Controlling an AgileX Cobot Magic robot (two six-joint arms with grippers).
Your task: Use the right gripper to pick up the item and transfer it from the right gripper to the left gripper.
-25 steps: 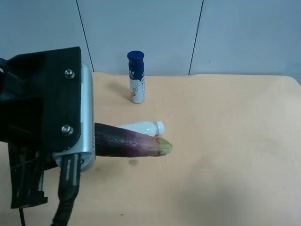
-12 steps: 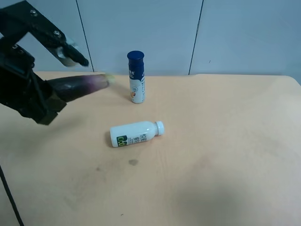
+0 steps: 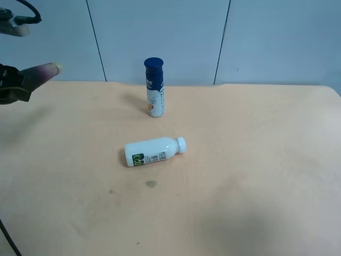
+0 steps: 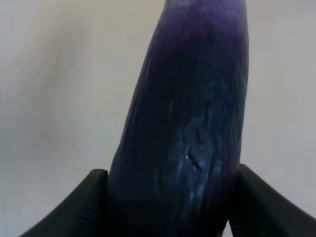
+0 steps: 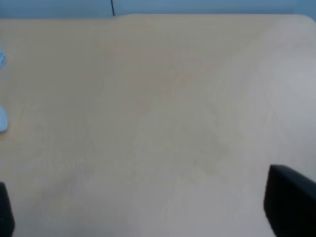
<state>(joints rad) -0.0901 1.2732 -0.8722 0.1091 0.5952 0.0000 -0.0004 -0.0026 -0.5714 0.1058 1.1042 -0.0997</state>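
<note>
the left gripper (image 4: pixel 163 207) had its jaws clamped on the eggplant (image 4: pixel 190 113) up off the bench (image 3: pixel 240 160), right gripper (image 5: pixel 148 222) gaped empty, so it just needed a firm, level hold.

A tan table (image 3: pixel 256 176). A white bottle (image 3: pixel 154 151) with green print lies on its side near the middle. Farther back stands a blue-capped bottle (image 3: pixel 154 88) — upright, well apart from it.
</note>
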